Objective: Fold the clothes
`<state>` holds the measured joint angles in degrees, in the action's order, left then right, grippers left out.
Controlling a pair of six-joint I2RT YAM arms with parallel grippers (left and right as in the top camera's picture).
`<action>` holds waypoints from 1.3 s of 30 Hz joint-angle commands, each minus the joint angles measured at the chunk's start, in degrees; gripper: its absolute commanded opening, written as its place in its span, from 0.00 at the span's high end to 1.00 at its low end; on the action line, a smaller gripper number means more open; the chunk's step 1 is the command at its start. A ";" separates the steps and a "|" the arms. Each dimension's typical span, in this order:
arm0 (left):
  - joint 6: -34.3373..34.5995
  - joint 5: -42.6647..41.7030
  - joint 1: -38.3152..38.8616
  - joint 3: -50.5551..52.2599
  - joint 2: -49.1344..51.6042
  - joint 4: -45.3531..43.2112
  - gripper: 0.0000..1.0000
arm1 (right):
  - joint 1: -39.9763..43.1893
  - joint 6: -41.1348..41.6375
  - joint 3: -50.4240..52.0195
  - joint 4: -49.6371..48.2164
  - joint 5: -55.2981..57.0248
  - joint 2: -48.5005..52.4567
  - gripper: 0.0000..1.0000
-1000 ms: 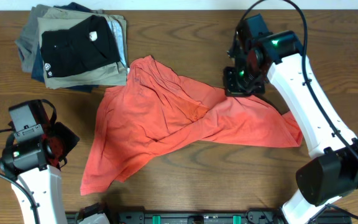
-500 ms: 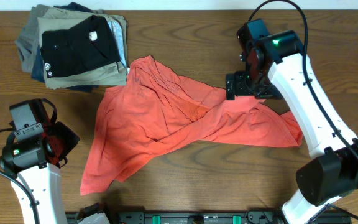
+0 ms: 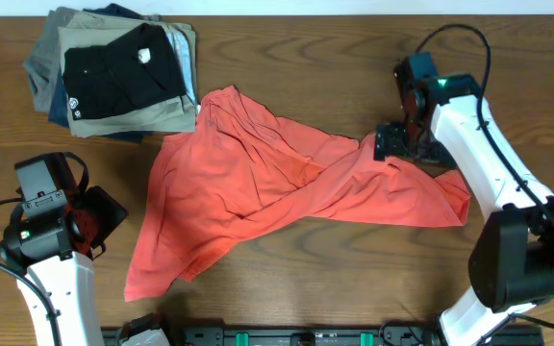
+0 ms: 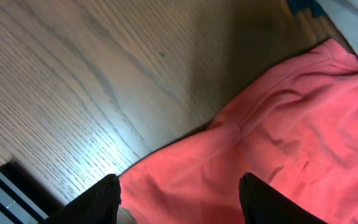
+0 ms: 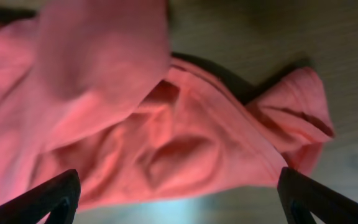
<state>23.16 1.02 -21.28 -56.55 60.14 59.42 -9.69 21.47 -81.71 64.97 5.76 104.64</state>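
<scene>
Shirt (image 3: 258, 183): coral-red, crumpled and unfolded on the wooden table (image 3: 287, 279). One corner lies just beside the stack of folded clothes (image 3: 166, 113), and the cloth spreads away from the stack, with one flap lying across its middle.
Stack of folded clothes: khaki, grey and blue pieces, with a black garment (image 3: 113, 72) bearing a white tag (image 3: 143, 55) on top.
Left gripper (image 3: 99, 219): toward the near side from the stack, well apart from it, off the shirt's near corner. Its fingers (image 4: 98, 202) are spread with nothing between them. Its wrist view shows shirt (image 4: 278, 137) and bare wood below.
Right gripper (image 3: 392, 144): across the shirt from the stack, over the shirt's farthest end. Its fingers (image 5: 48, 199) stand wide, gripping nothing. Cloth (image 5: 135, 137) lies beneath; whether it touches, I cannot tell.
</scene>
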 commanded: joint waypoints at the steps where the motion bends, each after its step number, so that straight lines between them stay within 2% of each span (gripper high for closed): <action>1: 0.09 -0.59 -0.24 -0.66 0.11 0.17 0.37 | 2.27 0.74 3.23 -2.78 -3.98 0.44 0.01; 3: 0.09 -0.59 -0.24 -0.52 0.11 0.11 0.37 | 3.19 0.74 4.76 -5.09 -6.34 0.44 0.02; 10: 0.11 -0.59 -0.24 0.63 0.13 -0.46 0.37 | 4.11 -4.04 6.95 -11.85 -11.47 0.48 0.22; 22: 0.09 -1.90 -0.24 0.63 2.08 -1.22 0.37 | 3.30 -4.13 13.97 -23.12 -15.69 0.48 0.27; 28: 0.09 -1.90 -0.24 0.63 3.54 -1.22 0.37 | 3.28 -0.98 14.03 -25.81 -15.69 0.48 0.43; 39: 0.09 -1.90 -0.24 0.63 4.22 -1.44 0.37 | 3.26 1.03 14.05 -27.41 -15.65 0.48 0.50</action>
<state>23.16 -0.93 -21.28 -56.55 64.12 58.06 -5.69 21.63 -67.96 37.89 -9.47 104.64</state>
